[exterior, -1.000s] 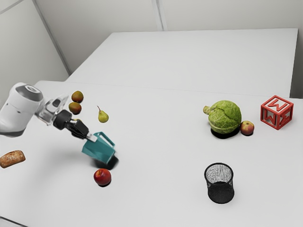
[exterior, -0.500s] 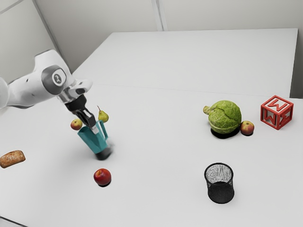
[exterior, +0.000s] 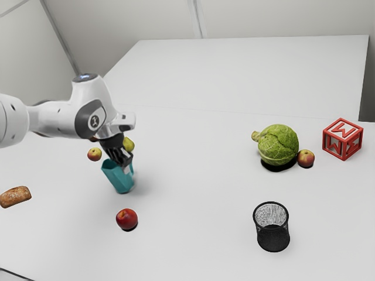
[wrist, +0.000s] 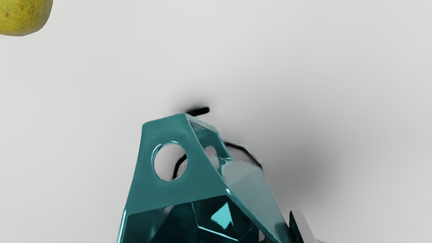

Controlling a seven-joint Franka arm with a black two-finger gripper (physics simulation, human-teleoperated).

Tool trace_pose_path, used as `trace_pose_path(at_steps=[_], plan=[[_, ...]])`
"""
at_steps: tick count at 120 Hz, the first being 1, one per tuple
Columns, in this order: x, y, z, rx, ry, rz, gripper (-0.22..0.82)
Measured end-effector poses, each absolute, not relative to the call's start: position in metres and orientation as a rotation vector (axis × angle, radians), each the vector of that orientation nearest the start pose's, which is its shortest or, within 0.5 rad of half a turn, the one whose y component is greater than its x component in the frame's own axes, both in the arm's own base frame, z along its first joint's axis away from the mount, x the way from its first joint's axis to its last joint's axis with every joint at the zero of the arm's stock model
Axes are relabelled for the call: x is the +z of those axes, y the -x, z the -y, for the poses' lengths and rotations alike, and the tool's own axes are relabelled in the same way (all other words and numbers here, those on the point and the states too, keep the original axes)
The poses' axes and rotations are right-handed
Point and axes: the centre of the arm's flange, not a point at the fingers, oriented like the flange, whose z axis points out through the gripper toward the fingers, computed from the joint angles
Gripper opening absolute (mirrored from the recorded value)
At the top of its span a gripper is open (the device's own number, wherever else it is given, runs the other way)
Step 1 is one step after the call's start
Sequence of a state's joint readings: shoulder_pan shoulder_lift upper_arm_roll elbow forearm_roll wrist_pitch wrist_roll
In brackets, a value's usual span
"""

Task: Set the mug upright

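The teal mug (exterior: 119, 177) stands nearly upright, leaning a little toward the exterior view's left, its open top upward. Whether its base rests on the table cannot be told. The black gripper (exterior: 125, 166) reaches down to the mug's rim on the handle side. In the wrist view the mug (wrist: 175, 192) shows its pierced handle and dark interior. There the gripper (wrist: 281, 233) is shut on the mug's wall, with a pale fingertip (wrist: 303, 227) against the outside and a bit of the other inside the rim.
A red apple (exterior: 126, 219) lies in front of the mug; a pear (exterior: 128, 144) and another apple (exterior: 94, 154) are behind it. Bread (exterior: 15, 196) sits at the exterior view's left. Farther right are a mesh cup (exterior: 272, 228), cabbage (exterior: 279, 145), small apple (exterior: 306, 158) and red block (exterior: 343, 139).
The held mug has swung from a strong tilt to nearly upright and shifted slightly toward the exterior view's left. My hand has turned, and the arm now reaches in over the fruit behind.
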State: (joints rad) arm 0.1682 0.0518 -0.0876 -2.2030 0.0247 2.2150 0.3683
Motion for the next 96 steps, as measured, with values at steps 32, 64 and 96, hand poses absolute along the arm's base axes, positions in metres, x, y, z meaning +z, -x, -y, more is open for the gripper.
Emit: trace_pose_path(at_steps=[32, 64, 96], plan=[[0.36, -0.531, -0.051, 0.015, 3.121, -0.269, 0.33], [0.425, -0.542, -0.039, -0.11, 3.122, -0.181, 0.53], [0.523, -0.599, -0.034, -0.163, 3.175, -0.131, 0.58]])
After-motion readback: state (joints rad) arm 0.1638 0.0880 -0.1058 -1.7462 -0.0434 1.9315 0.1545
